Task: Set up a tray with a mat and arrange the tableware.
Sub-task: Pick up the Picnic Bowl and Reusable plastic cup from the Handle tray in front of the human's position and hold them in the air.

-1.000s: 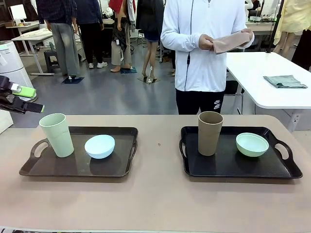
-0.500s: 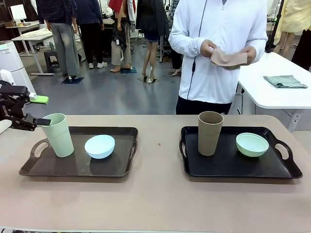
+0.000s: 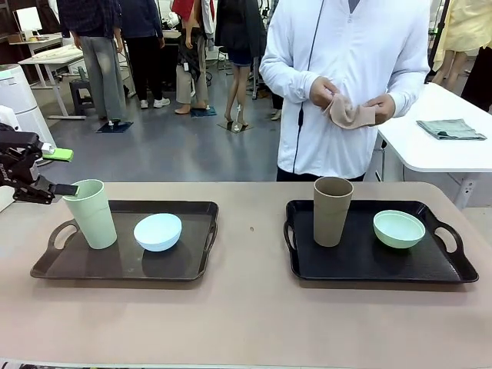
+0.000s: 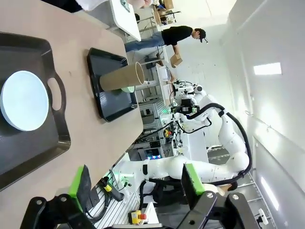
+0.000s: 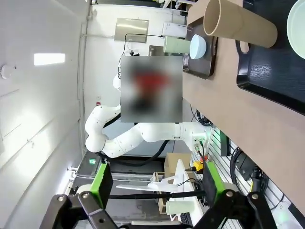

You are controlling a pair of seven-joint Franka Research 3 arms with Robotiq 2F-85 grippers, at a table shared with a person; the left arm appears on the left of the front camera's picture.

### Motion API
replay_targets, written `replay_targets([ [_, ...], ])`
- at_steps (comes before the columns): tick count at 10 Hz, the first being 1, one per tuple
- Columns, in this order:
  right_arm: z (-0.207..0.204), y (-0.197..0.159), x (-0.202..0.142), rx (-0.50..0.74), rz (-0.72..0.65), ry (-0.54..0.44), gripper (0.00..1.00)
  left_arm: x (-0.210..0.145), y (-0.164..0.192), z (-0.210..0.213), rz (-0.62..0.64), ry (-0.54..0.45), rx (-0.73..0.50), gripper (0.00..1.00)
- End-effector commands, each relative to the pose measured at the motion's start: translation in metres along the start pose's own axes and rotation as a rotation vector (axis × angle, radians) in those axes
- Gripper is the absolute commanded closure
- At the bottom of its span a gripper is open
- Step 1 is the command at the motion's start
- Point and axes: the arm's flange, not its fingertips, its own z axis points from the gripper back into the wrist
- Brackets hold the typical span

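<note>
Your left gripper [image 3: 60,171], jaws spread, stands just left of the upright green cup [image 3: 90,213], at rim height. Your right gripper [image 5: 156,183], likewise spread, hangs well apart.

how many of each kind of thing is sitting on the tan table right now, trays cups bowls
Black rectangular trays with side handles: 2 (left tray, right tray)
Tall tapered matte cups: 2 (pale green cup, brown cup)
Small round matte bowls: 2 (light blue bowl, mint green bowl)
Total: 6

Mint green bowl [image 5: 298,14] wholly on the right tray
</note>
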Motion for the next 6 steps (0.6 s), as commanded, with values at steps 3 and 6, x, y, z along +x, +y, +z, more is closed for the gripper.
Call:
replay_targets([
  [3,0.0020,0.0026,-0.0012,-0.025,-0.004,0.001,0.00,-0.0001,-0.0005,-0.0009,-0.019,-0.015,-0.017,0.00],
  [6,0.0020,0.0026,-0.0012,-0.025,-0.004,0.001,0.00,-0.0001,-0.0005,-0.0009,-0.019,-0.015,-0.017,0.00],
])
